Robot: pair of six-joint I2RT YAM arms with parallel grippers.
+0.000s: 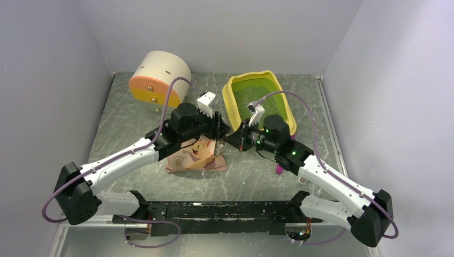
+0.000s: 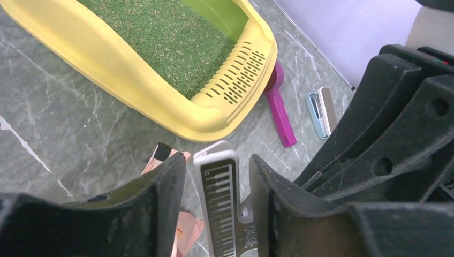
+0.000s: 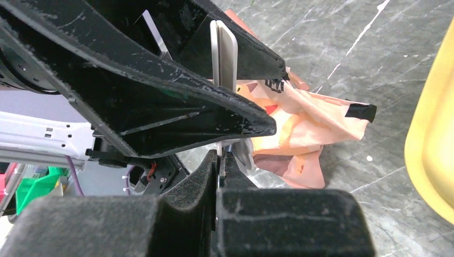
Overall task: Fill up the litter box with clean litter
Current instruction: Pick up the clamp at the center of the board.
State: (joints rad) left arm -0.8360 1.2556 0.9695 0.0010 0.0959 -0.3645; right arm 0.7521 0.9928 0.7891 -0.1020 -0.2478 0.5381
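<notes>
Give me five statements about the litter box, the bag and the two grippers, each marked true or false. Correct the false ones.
1. The litter box has a layer of litter in it. True.
2. The pink bag stands upright inside the box. False: it lies crumpled on the table, outside the box.
3. The right gripper is shut on the clip. True.
4. The magenta scoop lies in the litter. False: it lies on the table next to the box.
5. The left gripper has one finger on each side of the clip, with a narrow gap on both sides. True.
</notes>
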